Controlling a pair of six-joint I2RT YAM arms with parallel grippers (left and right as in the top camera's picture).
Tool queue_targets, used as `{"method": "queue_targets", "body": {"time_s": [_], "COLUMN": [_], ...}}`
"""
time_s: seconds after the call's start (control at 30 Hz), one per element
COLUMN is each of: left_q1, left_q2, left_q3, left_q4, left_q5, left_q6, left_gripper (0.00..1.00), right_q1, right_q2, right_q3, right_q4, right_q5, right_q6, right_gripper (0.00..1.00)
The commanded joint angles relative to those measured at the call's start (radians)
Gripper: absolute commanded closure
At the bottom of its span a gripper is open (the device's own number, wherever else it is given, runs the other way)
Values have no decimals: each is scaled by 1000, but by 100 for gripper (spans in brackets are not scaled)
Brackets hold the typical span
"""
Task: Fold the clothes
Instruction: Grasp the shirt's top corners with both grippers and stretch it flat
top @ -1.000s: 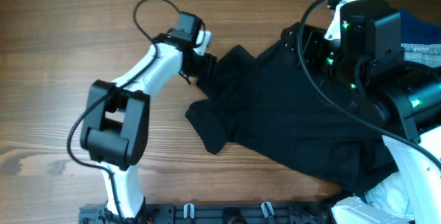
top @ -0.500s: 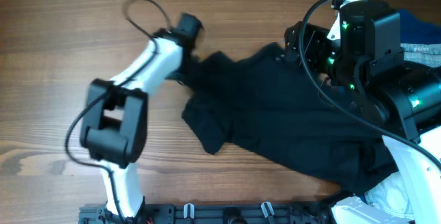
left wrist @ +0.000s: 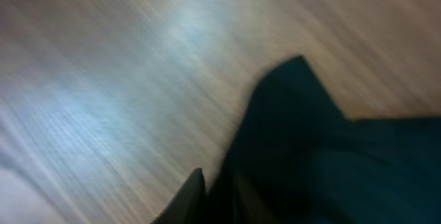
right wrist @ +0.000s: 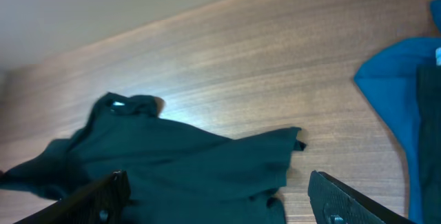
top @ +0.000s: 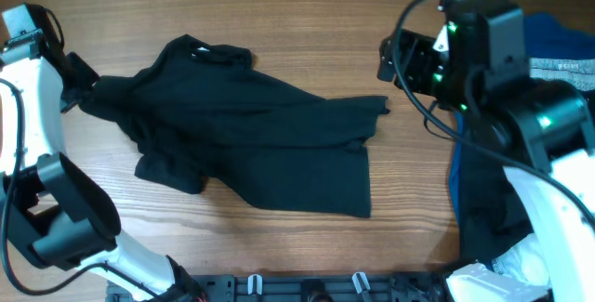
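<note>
The clothes, a black shirt [top: 270, 130], lie spread across the wooden table, collar and white neck label [top: 202, 51] towards the back left. At the far left my left gripper [top: 79, 84] is shut on the shirt's left edge. The blurred left wrist view shows dark fabric [left wrist: 310, 155] running in between the fingertips [left wrist: 195, 182]. My right gripper [top: 383, 60] hangs open above the table just past the shirt's right corner. In the right wrist view its wide-apart fingers [right wrist: 344, 200] frame the shirt [right wrist: 186, 162], holding nothing.
A blue garment [top: 558, 37] and a grey striped one [top: 567, 65] lie at the back right behind the right arm. Dark cloth [top: 483, 218] and white fabric [top: 521, 265] sit at the front right. A black rail [top: 307, 288] runs along the front edge.
My left arm has swung far to the left, dragging the shirt with it out of the right-hand pile, and the shirt now lies stretched out. The right gripper no longer touches it.
</note>
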Motion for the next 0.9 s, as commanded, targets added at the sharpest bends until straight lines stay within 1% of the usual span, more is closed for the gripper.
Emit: {"method": "queue_targets", "body": {"time_s": [0.0, 0.13, 0.17, 0.23, 0.27, 0.3, 0.4, 0.5, 0.53, 0.63, 0.67, 0.73, 0.77, 0.8, 0.87], "left_q1": [-51, -159, -181, -253, -298, -340, -416, -459, -468, -481, -481, -479, -478, -477, -476], "left_q2": [-92, -102, -102, -97, -86, -67, 14, 125, 161, 251, 266, 303, 319, 335, 360], "left_q3": [2, 2, 2, 2, 2, 2, 2, 2, 2, 2, 2, 2, 2, 2, 2], "left_q4": [10, 10, 11, 49, 84, 116, 196, 275, 290, 311, 320, 346, 357, 371, 396], "left_q5": [247, 259, 264, 270, 270, 270, 266, 267, 266, 266, 266, 266, 265, 261, 230], "left_q6": [130, 185, 199, 230, 263, 294, 309, 309, 309, 309, 309, 308, 308, 308, 308], "left_gripper": [67, 55, 54, 56, 56, 53, 51, 51, 55, 71, 73, 89, 93, 96, 96], "right_q1": [-5, -58, -74, -118, -133, -145, -154, -154, -154, -154, -154, -154, -154, -154, -154], "right_q2": [127, 308, 349, 458, 499, 535, 564, 554, 554, 554, 554, 554, 554, 554, 554], "right_q3": [9, 9, 9, 9, 9, 9, 9, 9, 9, 9, 9, 9, 9, 9, 9], "right_q4": [0, -7, -11, -35, -40, -47, -50, -53, -58, -72, -72, -72, -72, -72, -72], "right_q5": [27, 13, -7, -80, -121, -147, -159, -159, -159, -159, -159, -159, -159, -159, -159], "right_q6": [2, 3, 0, -14, -31, -42, -89, -106, -105, -105, -105, -105, -104, -105, -104], "right_gripper": [11, 11, 11, 12, 16, 18, 19, 18, 18, 17, 16, 16, 15, 14, 14]}}
